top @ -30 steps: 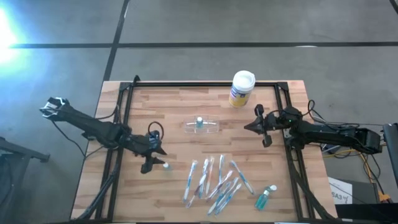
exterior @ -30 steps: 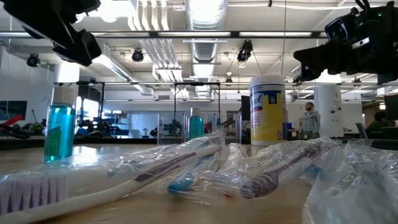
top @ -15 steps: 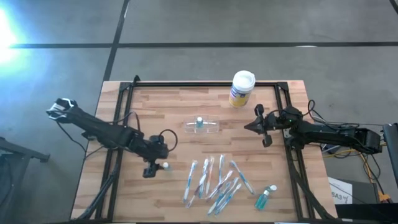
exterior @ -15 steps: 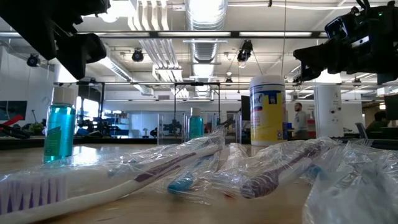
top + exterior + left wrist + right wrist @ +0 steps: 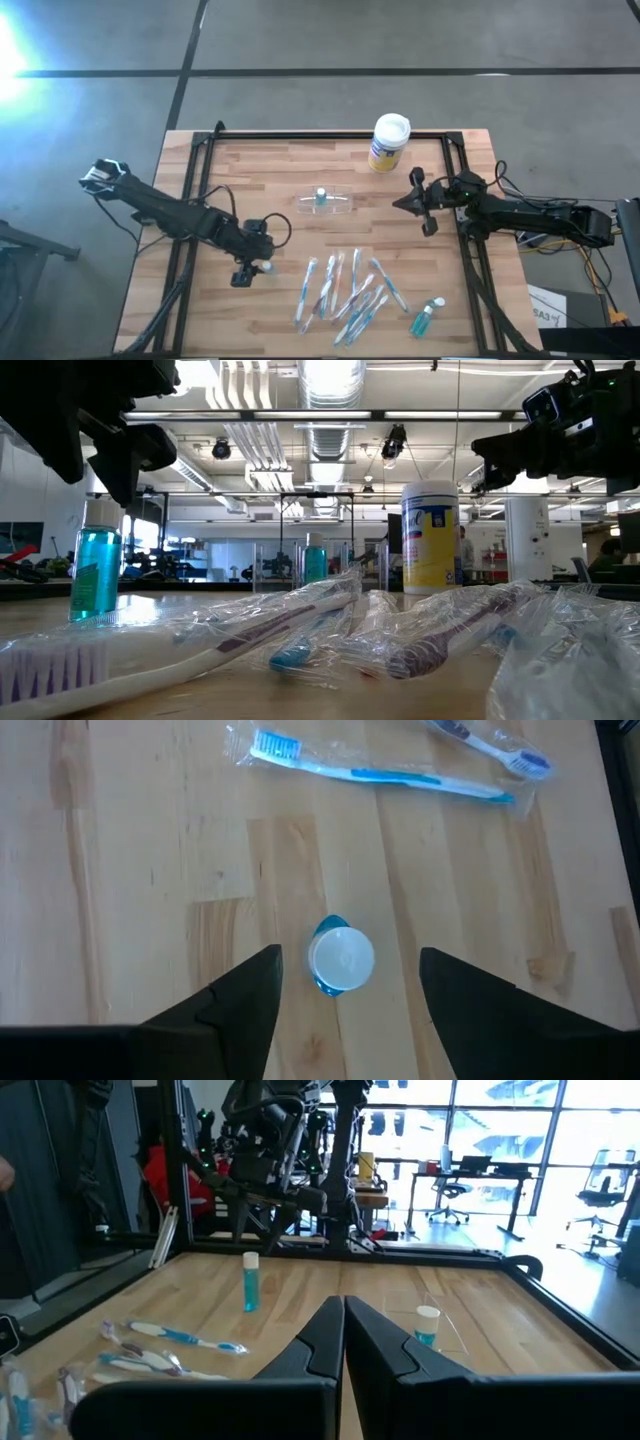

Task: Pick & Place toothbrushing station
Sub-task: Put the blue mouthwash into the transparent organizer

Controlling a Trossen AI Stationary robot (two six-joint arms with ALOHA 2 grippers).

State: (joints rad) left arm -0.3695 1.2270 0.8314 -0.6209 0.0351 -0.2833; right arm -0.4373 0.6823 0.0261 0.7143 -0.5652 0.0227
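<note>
Toothbrushing station (image 5: 326, 203) sits untouched mid-table while your left gripper (image 5: 345, 982), fingers now spread wide, has dropped over a blue bottle (image 5: 340, 960); right gripper (image 5: 416, 203) waits, fingers together.

I worked in a large open robotics lab with an office floor attached. Exposed ventilation ducts (image 5: 330, 385) and strip lights ran across the bare ceiling. My wooden surface (image 5: 290, 165) stood on polished concrete floor (image 5: 400, 40). Beyond it were desks with office chairs (image 5: 440, 1185) before tall windows (image 5: 500, 1120), and a person (image 5: 463, 555) stood far off.
</note>
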